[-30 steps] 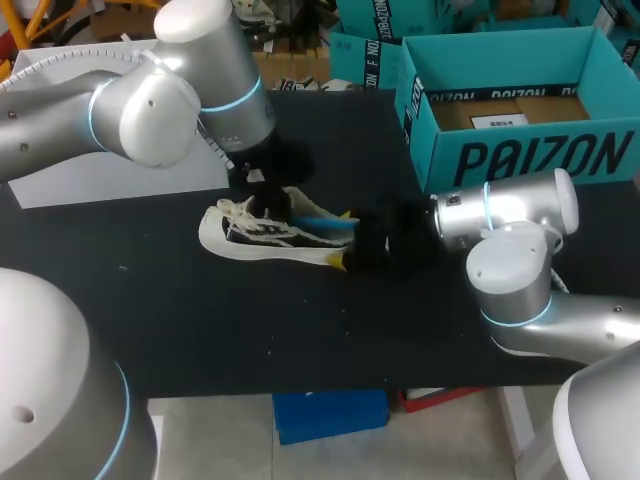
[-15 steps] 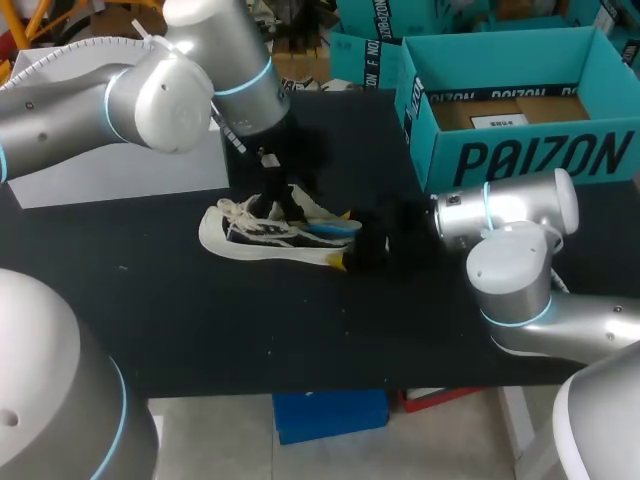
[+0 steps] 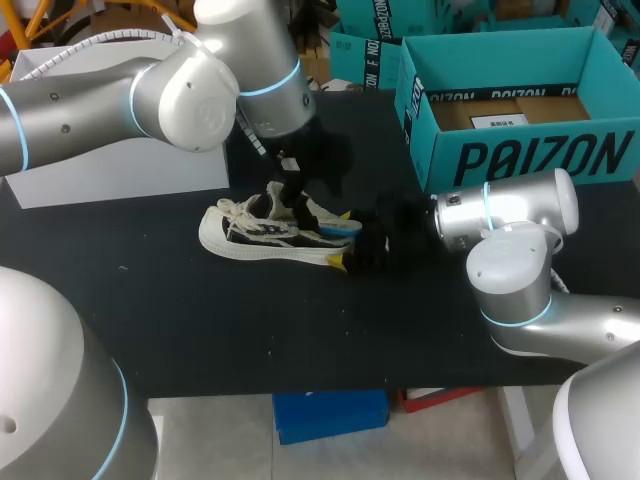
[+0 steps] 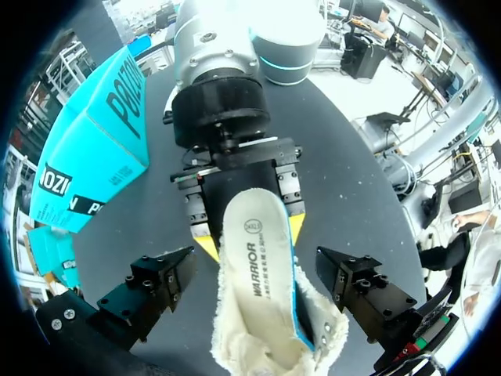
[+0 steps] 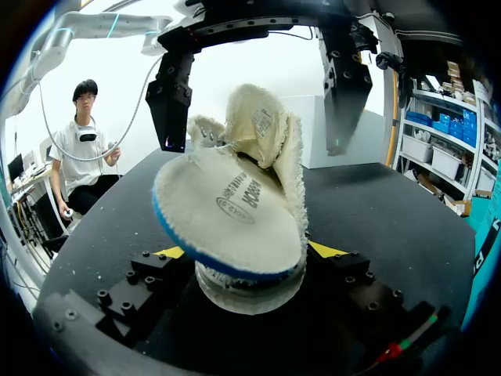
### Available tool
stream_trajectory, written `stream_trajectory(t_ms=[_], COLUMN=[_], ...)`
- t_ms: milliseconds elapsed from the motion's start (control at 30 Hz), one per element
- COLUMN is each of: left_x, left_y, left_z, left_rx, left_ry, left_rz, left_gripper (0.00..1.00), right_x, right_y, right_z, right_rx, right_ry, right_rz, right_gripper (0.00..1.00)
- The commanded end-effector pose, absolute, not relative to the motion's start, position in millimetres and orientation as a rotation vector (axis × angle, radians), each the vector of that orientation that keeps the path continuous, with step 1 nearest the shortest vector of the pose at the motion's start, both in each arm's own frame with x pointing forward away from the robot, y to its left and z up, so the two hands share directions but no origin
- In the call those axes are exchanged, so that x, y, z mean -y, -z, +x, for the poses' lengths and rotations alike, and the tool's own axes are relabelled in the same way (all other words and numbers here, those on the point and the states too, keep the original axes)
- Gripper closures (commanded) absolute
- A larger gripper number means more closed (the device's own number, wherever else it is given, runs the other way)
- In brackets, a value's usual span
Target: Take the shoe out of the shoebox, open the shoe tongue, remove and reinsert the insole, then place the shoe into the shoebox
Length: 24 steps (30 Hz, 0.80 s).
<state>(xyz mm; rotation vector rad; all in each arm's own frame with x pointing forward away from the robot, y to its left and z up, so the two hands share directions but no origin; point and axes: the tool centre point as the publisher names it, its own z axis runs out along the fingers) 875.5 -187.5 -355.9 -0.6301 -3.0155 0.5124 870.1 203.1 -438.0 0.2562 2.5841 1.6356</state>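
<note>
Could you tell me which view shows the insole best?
Left wrist view: the insole lies face up, nearly whole, sticking out of the shoe. Right wrist view foreshortens it; head view shows only its blue edge.

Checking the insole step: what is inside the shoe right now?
The insole slants out of the shoe, its heel end raised over the heel collar. Its front part runs inside, hidden by the upper.

This is a robotics lab: a silver left arm (image 3: 90, 100) and a silver right arm (image 3: 530, 300), both ringed in glowing blue, hang over a matte black table (image 3: 200, 330), with an open teal cardboard shoebox (image 3: 520, 155) at its far right corner.
</note>
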Motion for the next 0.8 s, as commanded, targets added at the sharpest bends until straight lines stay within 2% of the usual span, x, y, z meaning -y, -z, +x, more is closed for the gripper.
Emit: stream_trajectory(t_ms=[33,667,700,733,767,800], left_x=[196,196,197,197,198,199], left_y=[364,385,386,386,387,387], left_z=[876,876,877,878,880,881], left_rx=[3.014,3.041,3.039,3.036,3.031,3.027], left_ry=[-0.505,-0.476,-0.476,-0.476,-0.476,-0.479], left_rz=[-0.648,-0.626,-0.625,-0.62,-0.615,-0.607], left_gripper=[0.0,0.0,0.02,0.1,0.24,0.27], right_x=[-205,-205,-205,-205,-205,-205], right_y=[439,439,439,439,439,439], right_z=[871,871,871,871,871,871], right_rx=[-2.586,-2.586,-2.586,-2.586,-2.586,-2.586], right_ry=[-1.633,-1.633,-1.633,-1.633,-1.633,-1.633], right_rz=[0.26,0.26,0.26,0.26,0.26,0.26], right_gripper=[1.0,1.0,1.0,1.0,1.0,1.0])
